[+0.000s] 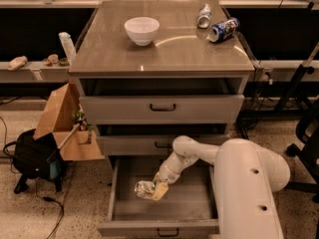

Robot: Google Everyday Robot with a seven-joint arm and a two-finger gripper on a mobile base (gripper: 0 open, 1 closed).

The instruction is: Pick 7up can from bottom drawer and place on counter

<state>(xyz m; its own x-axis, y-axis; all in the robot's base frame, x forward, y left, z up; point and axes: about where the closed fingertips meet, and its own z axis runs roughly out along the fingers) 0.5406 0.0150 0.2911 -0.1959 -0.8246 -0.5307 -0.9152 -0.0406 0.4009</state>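
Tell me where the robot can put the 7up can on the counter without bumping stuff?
The gripper is down in the bottom drawer at the 7up can. On the counter, the whole front strip before the bowl is bare. The back right is crowded by the silver can and blue can.

The arm (249, 193) is smooth, glossy white: a thick rounded shell at lower right with two small dark holes (254, 172), narrowing through round joints to a tan gripper (158, 189) at lower centre.
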